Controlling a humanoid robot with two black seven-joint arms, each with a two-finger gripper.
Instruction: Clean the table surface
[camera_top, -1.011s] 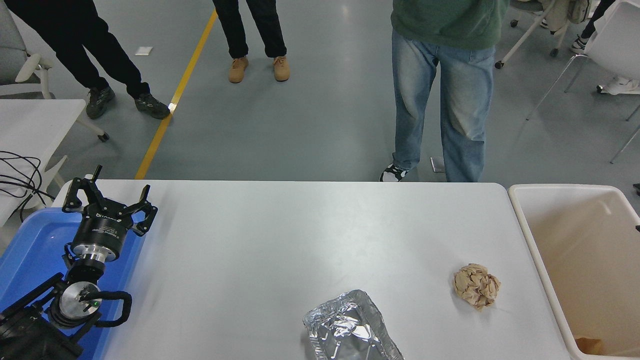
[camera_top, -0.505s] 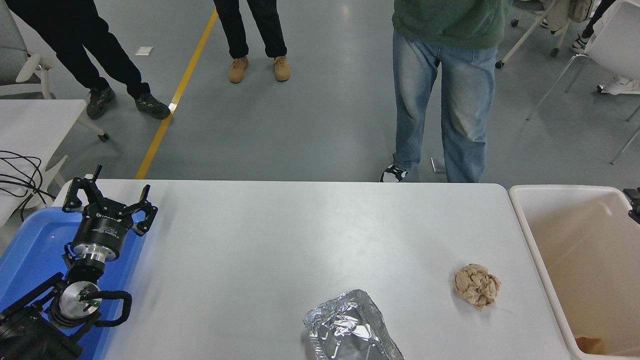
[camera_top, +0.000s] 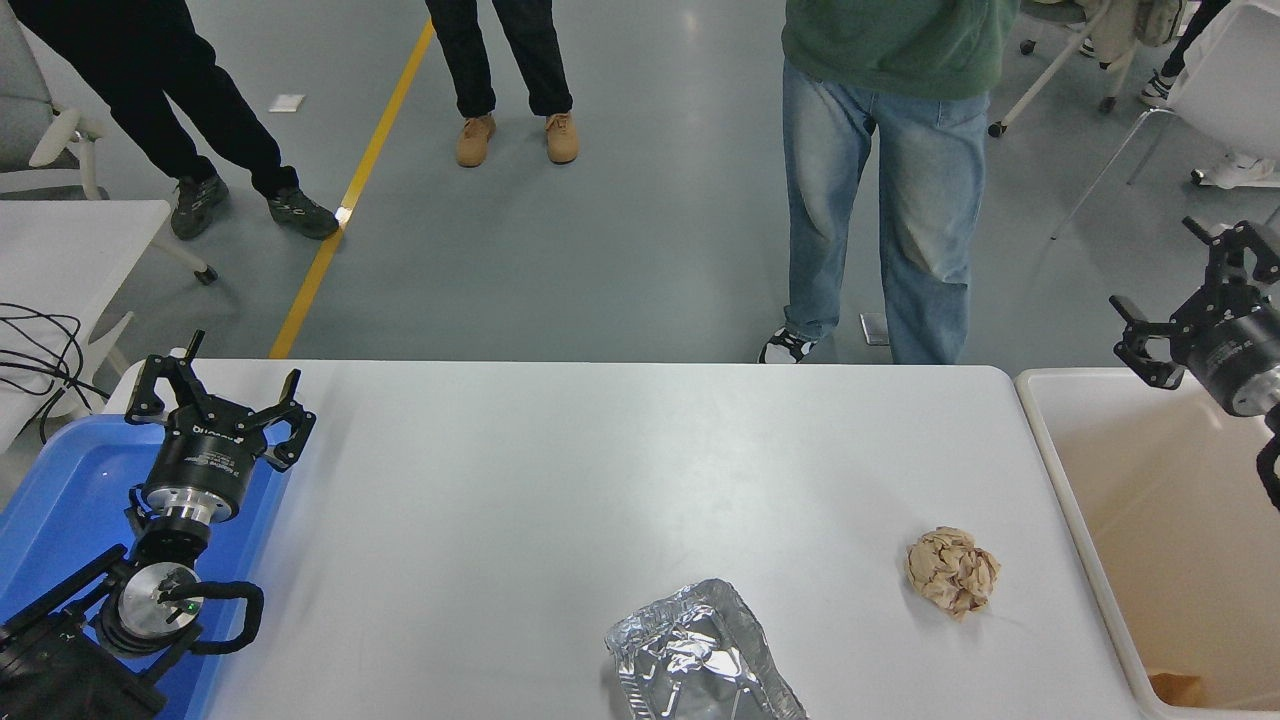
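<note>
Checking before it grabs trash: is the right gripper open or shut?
Open: the right gripper, above the bin's far edge, has its fingers spread with nothing between them.

Between the earlier pictures and this one, we saw only the right side of the scene change. A second ago the right arm was out of view; half a second ago only a dark sliver of it showed at the right edge. By now the right gripper (camera_top: 1190, 290) had come fully into view at the right edge, held above the far rim of the cream bin (camera_top: 1060, 480) beside the table, its fingers (camera_top: 1135, 345) spread apart with nothing between them. The person in blue jeans (camera_top: 880, 200) at the far side had shifted very slightly. We saw no other differences.
</note>
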